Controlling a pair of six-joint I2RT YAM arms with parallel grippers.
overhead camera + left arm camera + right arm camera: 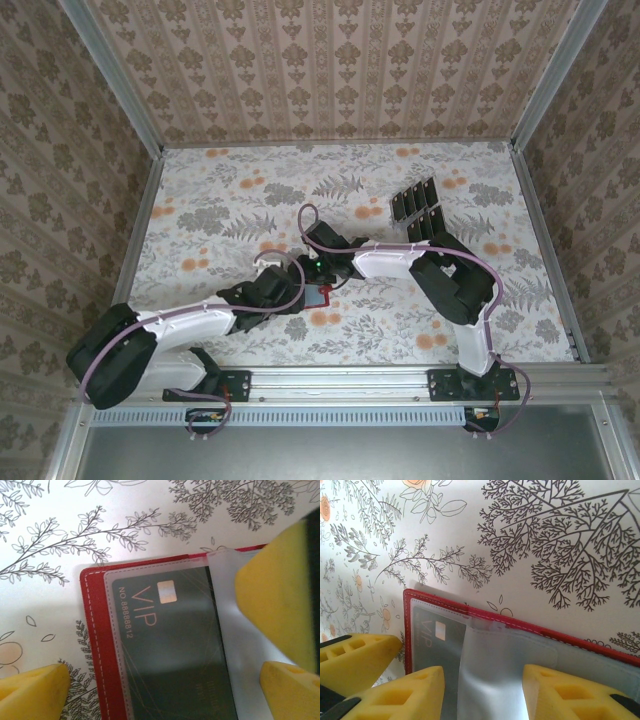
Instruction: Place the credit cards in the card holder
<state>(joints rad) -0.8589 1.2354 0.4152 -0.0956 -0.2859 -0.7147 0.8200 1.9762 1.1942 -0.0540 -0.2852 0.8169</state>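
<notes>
The card holder (318, 296) is a red wallet lying open on the flowered table, where both arms meet. A dark credit card (170, 645) marked VIP sits in its left clear pocket (432, 640). My left gripper (162, 675) is open wide, with one finger on each side of that half of the card holder (95, 645). My right gripper (482, 672) stands part open over the card holder (530, 627). A raised, bowed clear sleeve (495, 670) lies between its fingers, against the right finger (570, 695). More black credit cards (415, 210) stand at the back right.
The black cards stand in two rows in a slotted rack (432, 225) behind the right arm. My right gripper's finger (280, 595) crowds the left wrist view, and my left gripper's finger (355, 660) sits beside the wallet's left edge. Patterned walls enclose the table.
</notes>
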